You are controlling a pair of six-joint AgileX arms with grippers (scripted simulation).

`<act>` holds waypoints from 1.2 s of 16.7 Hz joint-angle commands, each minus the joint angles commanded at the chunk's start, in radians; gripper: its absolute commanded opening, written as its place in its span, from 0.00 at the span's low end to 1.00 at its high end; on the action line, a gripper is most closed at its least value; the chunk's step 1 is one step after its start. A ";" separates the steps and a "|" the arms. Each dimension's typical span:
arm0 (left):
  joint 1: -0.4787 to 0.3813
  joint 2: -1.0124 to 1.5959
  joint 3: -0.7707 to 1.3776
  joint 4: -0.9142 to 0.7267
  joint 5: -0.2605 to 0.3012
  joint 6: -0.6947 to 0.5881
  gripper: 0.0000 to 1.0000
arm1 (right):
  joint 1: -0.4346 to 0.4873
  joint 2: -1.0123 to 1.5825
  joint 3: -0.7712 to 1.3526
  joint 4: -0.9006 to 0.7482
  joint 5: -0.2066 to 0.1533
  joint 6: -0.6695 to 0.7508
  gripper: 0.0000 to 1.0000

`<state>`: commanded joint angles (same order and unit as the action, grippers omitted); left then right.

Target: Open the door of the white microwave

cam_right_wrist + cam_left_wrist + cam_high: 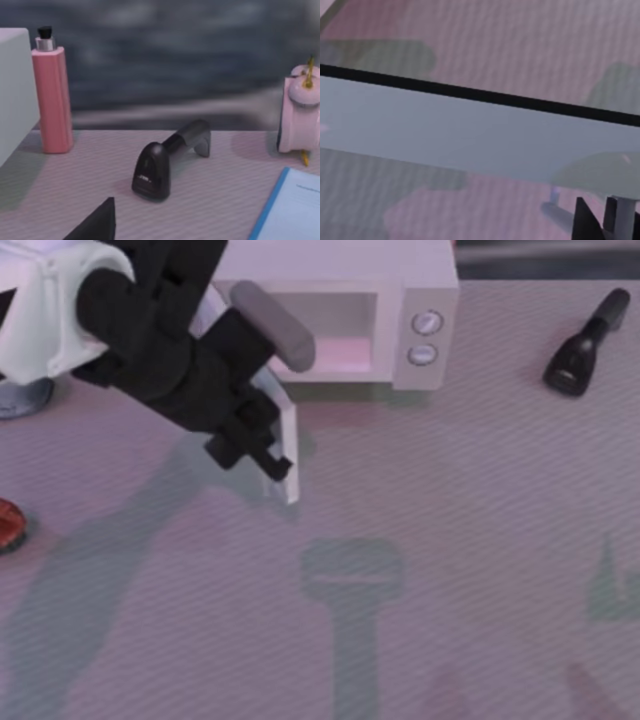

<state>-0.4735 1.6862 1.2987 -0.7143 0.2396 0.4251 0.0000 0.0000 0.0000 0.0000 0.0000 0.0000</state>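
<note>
Along the table's [450, 540] far edge, the white microwave [420, 290] shows its cavity, the door [289, 445] swung wide, pinched by the left gripper [268, 462].

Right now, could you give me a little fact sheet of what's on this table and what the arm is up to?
Main object: white microwave, far edge of table
Door: swung open toward the front, cavity showing
Left hand: at the door's free edge
Right arm: out of the top view
Other items: black handheld scanner at the right; pink bottle; pink alarm clock; blue-edged booklet
</note>
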 joint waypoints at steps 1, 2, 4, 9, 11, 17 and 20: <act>0.009 -0.004 -0.001 -0.005 0.010 0.023 0.00 | 0.000 0.000 0.000 0.000 0.000 0.000 1.00; 0.020 -0.010 0.000 -0.009 0.023 0.049 0.00 | 0.000 0.000 0.000 0.000 0.000 0.000 1.00; 0.043 -0.020 -0.002 -0.020 0.049 0.105 0.00 | 0.000 0.000 0.000 0.000 0.000 0.000 1.00; 0.062 -0.020 -0.011 -0.037 0.067 0.148 0.00 | 0.000 0.000 0.000 0.000 0.000 0.000 1.00; 0.062 -0.020 -0.011 -0.037 0.067 0.148 0.00 | 0.000 0.000 0.000 0.000 0.000 0.000 1.00; 0.062 -0.020 -0.011 -0.037 0.067 0.148 0.00 | 0.000 0.000 0.000 0.000 0.000 0.000 1.00; 0.062 -0.020 -0.011 -0.037 0.067 0.148 0.00 | 0.000 0.000 0.000 0.000 0.000 0.000 1.00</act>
<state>-0.4117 1.6667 1.2875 -0.7518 0.3066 0.5727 0.0000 0.0000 0.0000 0.0000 0.0000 0.0000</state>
